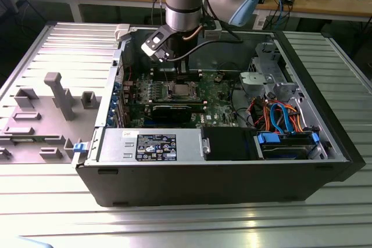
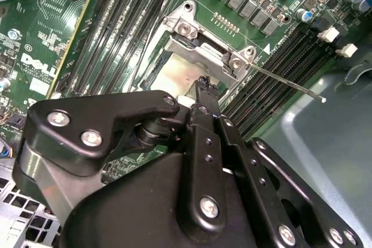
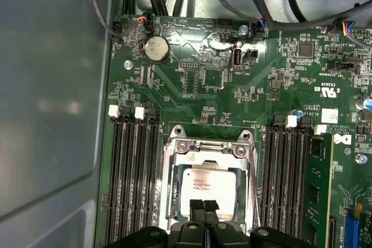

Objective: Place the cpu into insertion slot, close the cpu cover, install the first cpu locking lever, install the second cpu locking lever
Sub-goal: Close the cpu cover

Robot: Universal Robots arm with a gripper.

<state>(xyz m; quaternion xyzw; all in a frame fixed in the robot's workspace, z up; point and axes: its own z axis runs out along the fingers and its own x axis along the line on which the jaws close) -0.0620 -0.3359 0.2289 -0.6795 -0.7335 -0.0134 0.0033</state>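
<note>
Silver-grey square cpu [image 3: 202,181] seated, thin silver cpu cover [image 3: 171,190] down, we reckon; black gripper [image 3: 203,212] pinched together, empty; wire lever [image 2: 290,83] unlatched.

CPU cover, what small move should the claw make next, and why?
Likely a slight push down on the cover's free edge, to seat it flat. In the first wrist view the cpu lies inside the cover's window and the shut claw is at that edge. In the second wrist view one lever juts out sideways, apparently unlatched.
</note>
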